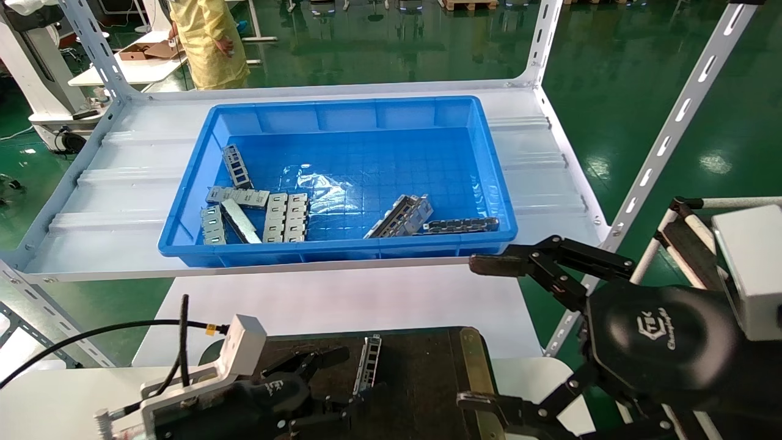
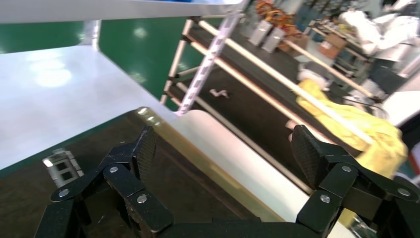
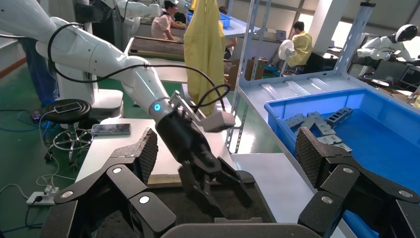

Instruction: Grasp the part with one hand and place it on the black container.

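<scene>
The blue bin fills the shelf at twelve o'clock, holding more metal pieces. Below it at six o'clock the black container lies on the white bench. The right pincer hangs wide open and empty at four o'clock. The left pincer, jaws spread, sits over the container beside the part, which rests on the felt. Likely light, stiff and slick; best pinched mid-length across its ribbed sides.

Left claw gapes low and left; right claw gapes right.
</scene>
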Robot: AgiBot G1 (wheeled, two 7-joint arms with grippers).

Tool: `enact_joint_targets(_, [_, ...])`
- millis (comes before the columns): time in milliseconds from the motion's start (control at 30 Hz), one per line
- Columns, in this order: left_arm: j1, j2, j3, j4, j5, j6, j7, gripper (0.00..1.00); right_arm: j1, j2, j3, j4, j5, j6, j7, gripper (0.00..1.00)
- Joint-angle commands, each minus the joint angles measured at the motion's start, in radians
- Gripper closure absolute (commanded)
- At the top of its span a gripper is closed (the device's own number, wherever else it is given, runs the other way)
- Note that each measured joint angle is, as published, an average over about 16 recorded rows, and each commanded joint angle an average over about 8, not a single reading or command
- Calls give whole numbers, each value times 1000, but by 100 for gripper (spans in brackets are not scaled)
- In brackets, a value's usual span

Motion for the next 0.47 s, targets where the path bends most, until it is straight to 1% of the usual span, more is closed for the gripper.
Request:
enact_joint_targets(33, [10, -16, -20, 1, -24, 49, 27, 0, 0, 0, 0, 0, 0, 0, 0, 0])
enact_joint_targets(267, [1, -72, -40, 3, -62, 186, 44, 0, 0, 0, 0, 0, 0, 0, 0, 0])
enact_joint_targets(467, [-5, -99, -48, 6, -75, 231, 46, 0, 0, 0, 0, 0, 0, 0, 0, 0])
